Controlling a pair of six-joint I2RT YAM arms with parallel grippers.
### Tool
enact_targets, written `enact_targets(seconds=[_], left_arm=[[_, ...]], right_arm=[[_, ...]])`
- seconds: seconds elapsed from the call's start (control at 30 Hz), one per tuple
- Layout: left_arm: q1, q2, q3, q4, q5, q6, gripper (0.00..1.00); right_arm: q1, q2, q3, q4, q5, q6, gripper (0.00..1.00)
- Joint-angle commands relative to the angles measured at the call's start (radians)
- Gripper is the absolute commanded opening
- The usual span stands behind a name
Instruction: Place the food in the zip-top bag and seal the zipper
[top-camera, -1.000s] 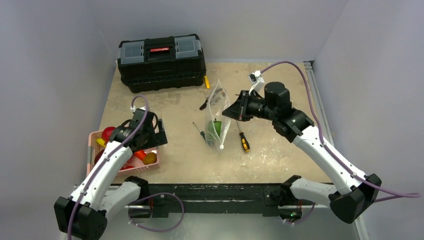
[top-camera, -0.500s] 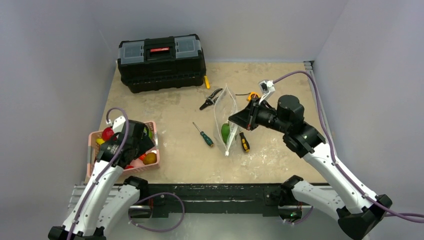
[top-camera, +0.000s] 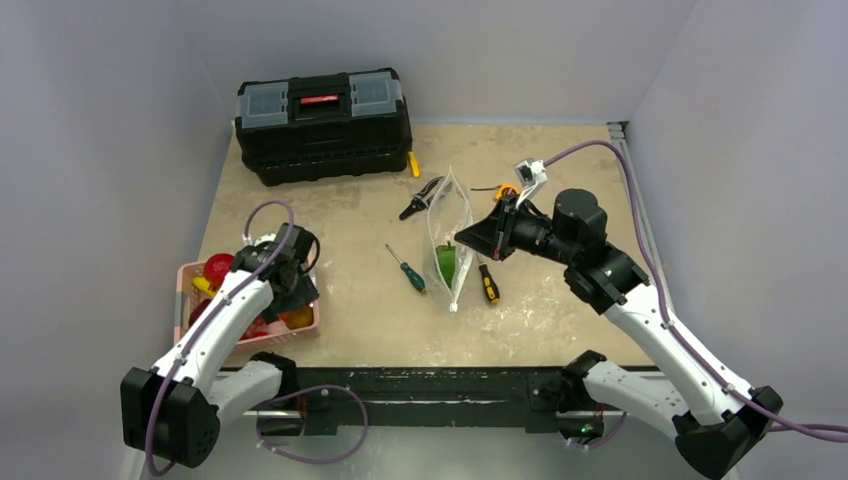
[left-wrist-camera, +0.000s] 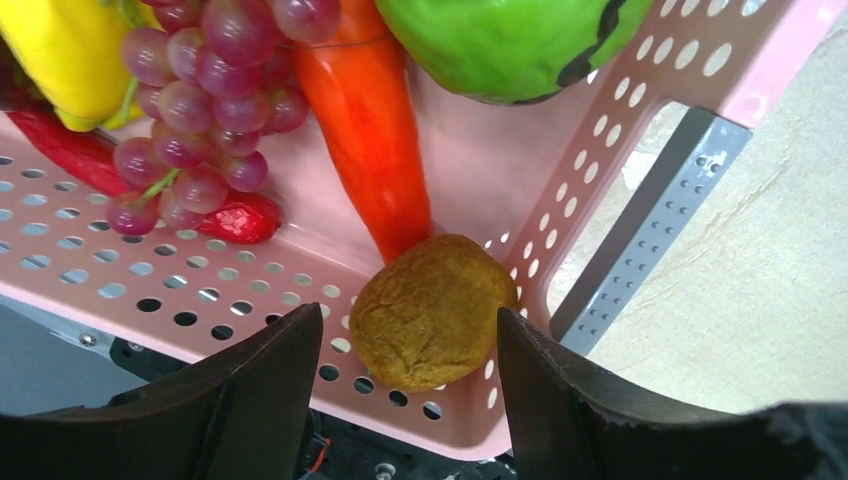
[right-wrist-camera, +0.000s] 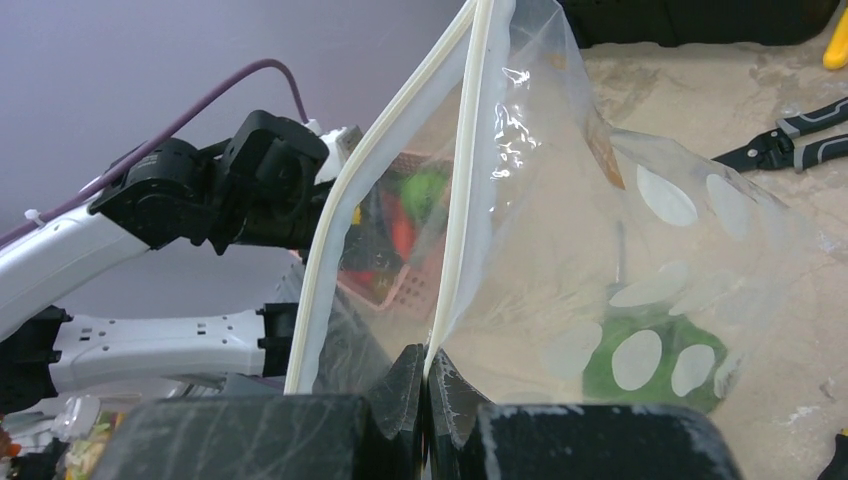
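Observation:
My right gripper (right-wrist-camera: 427, 375) is shut on the zipper (right-wrist-camera: 468, 180) edge of the zip-top bag (top-camera: 448, 240), holding it up with its mouth open toward the left. A green pepper (top-camera: 447, 262) lies inside the bag; it also shows in the right wrist view (right-wrist-camera: 650, 365). My left gripper (left-wrist-camera: 410, 350) is open inside the pink basket (left-wrist-camera: 650, 90), its jaws on either side of a round brown-orange fruit (left-wrist-camera: 432, 312), not touching it. An orange carrot (left-wrist-camera: 370, 130), purple grapes (left-wrist-camera: 200, 90), a red chili (left-wrist-camera: 90, 165), a yellow banana (left-wrist-camera: 60, 60) and a green watermelon (left-wrist-camera: 510, 40) lie beyond.
A black toolbox (top-camera: 322, 122) stands at the back. A green-handled screwdriver (top-camera: 408, 270), a yellow-handled screwdriver (top-camera: 487, 284) and black pliers (top-camera: 420, 198) lie around the bag. The pink basket (top-camera: 190, 275) sits at the table's front left edge.
My left gripper has swung back and dropped into the basket's near corner over the round fruit. My right gripper drew the bag to the right and now holds it nearly still.

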Motion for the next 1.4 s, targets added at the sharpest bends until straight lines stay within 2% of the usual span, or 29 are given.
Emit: enact_targets(seconds=[0.0, 0.1, 0.2, 0.33, 0.5, 0.67, 0.77, 0.9, 1.0, 1.17, 1.27, 1.37], left_arm=[[0.006, 0.028, 0.001, 0.028, 0.064, 0.030, 0.64], [0.006, 0.043, -0.009, 0.040, 0.091, 0.035, 0.66], [0.005, 0.062, -0.024, 0.052, 0.118, 0.024, 0.72], [0.005, 0.069, -0.079, 0.108, 0.189, -0.022, 0.73], [0.005, 0.055, -0.103, 0.124, 0.158, -0.066, 0.62], [0.004, -0.049, -0.079, 0.073, 0.087, -0.093, 0.26], [0.004, -0.110, -0.038, 0.014, 0.059, -0.082, 0.24], [0.003, -0.204, 0.014, -0.034, 0.099, -0.066, 0.24], [0.004, -0.294, 0.054, -0.014, 0.206, -0.035, 0.24], [0.004, -0.441, 0.094, 0.169, 0.524, 0.042, 0.24], [0.004, -0.488, 0.075, 0.389, 0.780, 0.029, 0.25], [-0.012, -0.492, 0.034, 0.661, 0.986, -0.062, 0.28]], right_arm=[[0.002, -0.034, -0.008, 0.074, -0.027, -0.027, 0.00], [0.002, -0.042, -0.028, 0.092, -0.030, -0.024, 0.00], [0.002, -0.046, -0.040, 0.111, -0.032, -0.016, 0.00], [0.002, -0.044, -0.051, 0.135, -0.036, -0.004, 0.00], [0.002, -0.047, -0.055, 0.137, -0.036, -0.002, 0.00], [0.002, -0.057, -0.066, 0.139, -0.034, 0.008, 0.00], [0.002, -0.065, -0.077, 0.137, -0.021, 0.008, 0.00], [0.002, -0.074, -0.082, 0.108, 0.012, -0.011, 0.00], [0.002, -0.082, -0.096, 0.099, 0.026, -0.013, 0.00], [0.001, -0.076, -0.119, 0.095, 0.036, -0.005, 0.00], [0.002, -0.059, -0.137, 0.107, 0.029, 0.011, 0.00], [0.002, -0.042, -0.151, 0.122, 0.018, 0.025, 0.00]])
